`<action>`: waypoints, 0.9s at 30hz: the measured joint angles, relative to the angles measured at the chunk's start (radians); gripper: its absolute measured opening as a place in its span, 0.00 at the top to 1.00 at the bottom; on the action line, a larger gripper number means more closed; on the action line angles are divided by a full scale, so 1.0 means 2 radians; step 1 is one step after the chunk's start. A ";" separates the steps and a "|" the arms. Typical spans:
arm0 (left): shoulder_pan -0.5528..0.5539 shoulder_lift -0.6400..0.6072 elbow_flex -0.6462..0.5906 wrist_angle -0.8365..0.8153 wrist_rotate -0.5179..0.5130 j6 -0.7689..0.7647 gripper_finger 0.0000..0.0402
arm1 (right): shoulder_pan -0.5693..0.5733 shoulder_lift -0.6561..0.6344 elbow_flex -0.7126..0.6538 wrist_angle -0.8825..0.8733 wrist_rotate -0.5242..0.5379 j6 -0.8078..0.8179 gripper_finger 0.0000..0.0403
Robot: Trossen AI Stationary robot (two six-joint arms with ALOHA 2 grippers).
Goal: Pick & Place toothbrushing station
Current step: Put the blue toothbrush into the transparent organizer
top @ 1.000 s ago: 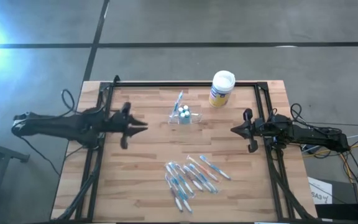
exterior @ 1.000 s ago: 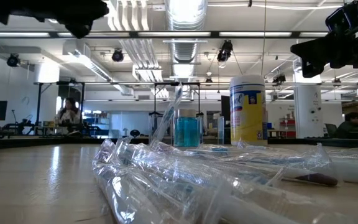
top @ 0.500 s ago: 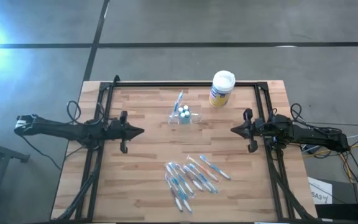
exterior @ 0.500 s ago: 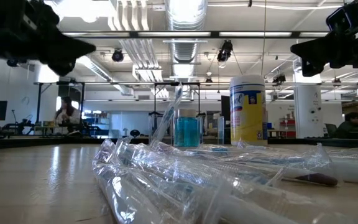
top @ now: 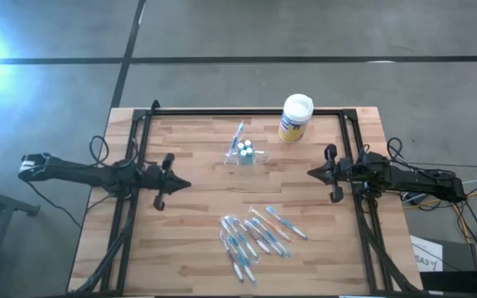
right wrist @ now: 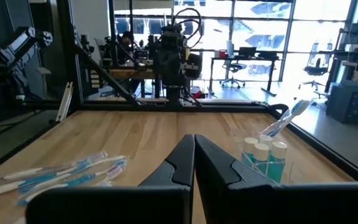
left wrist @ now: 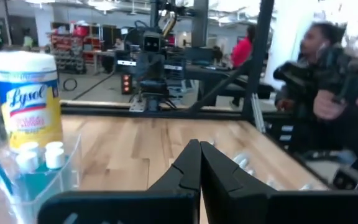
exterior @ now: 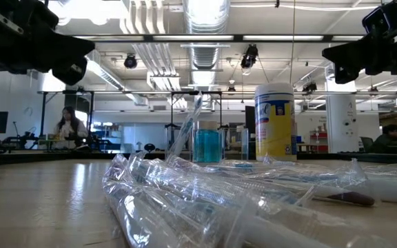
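One upright toothbrushing station, its brush leaning away from both arms' closed, empty jaws.

A grey concrete floor crossed by dark seams surrounds the wooden table. Beyond it, an open workshop shows ceiling ducts, strip lights, tall windows, office chairs, and a seated person.
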 joint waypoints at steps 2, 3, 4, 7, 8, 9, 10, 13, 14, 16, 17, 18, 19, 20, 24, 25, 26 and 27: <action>0.000 0.009 0.000 0.000 0.000 0.027 1.00 | 0.000 0.002 0.000 0.000 0.000 0.000 0.98; 0.000 0.014 0.000 0.000 0.000 0.038 1.00 | 0.000 0.003 0.000 -0.001 0.000 0.000 0.98; 0.001 0.019 0.000 0.000 -0.003 0.045 1.00 | 0.000 0.005 0.000 0.000 0.000 0.000 0.98; 0.003 0.034 0.000 0.000 -0.021 0.046 1.00 | 0.000 0.012 0.000 0.000 0.000 0.003 0.98; 0.003 0.038 0.000 0.000 -0.023 0.046 1.00 | 0.000 0.015 0.000 0.000 0.000 0.003 0.98; 0.003 0.042 0.000 0.000 -0.024 0.046 1.00 | 0.000 0.017 0.000 0.000 0.000 0.003 0.98; 0.003 0.045 0.000 0.000 -0.024 0.046 1.00 | 0.000 0.019 0.000 0.000 0.000 0.002 0.98; 0.003 0.053 0.000 -0.007 -0.024 0.048 1.00 | 0.000 0.023 0.000 0.003 0.000 0.001 0.98; 0.003 0.054 0.000 -0.001 -0.024 0.048 1.00 | 0.000 0.025 0.000 0.005 0.000 0.001 0.98; 0.003 0.054 0.000 -0.001 -0.024 0.046 1.00 | 0.000 0.025 0.000 0.007 0.000 0.000 0.98; 0.003 0.053 -0.001 0.000 -0.024 0.044 0.99 | 0.000 0.025 0.000 0.008 0.000 0.000 0.98; 0.003 0.053 -0.001 -0.001 -0.025 0.042 0.99 | 0.000 0.025 0.000 0.009 0.000 0.000 0.98; 0.003 0.052 -0.001 -0.003 -0.026 0.041 0.99 | 0.000 0.025 0.000 0.008 0.000 0.000 0.98; 0.003 0.050 -0.001 -0.003 -0.029 0.040 1.00 | 0.000 0.025 0.000 0.008 0.000 0.000 0.98; 0.003 0.044 -0.001 -0.001 -0.057 0.041 0.99 | 0.000 0.025 0.000 0.008 0.000 0.000 0.98; 0.003 0.041 -0.001 -0.002 -0.058 0.042 0.99 | 0.000 0.025 0.000 0.008 0.000 0.000 0.98; 0.003 0.039 -0.001 -0.002 -0.057 0.044 0.99 | 0.000 0.025 0.000 0.008 0.000 0.000 0.98; 0.003 0.036 0.000 -0.002 -0.056 0.046 0.99 | 0.000 0.025 0.000 0.008 0.000 0.000 0.98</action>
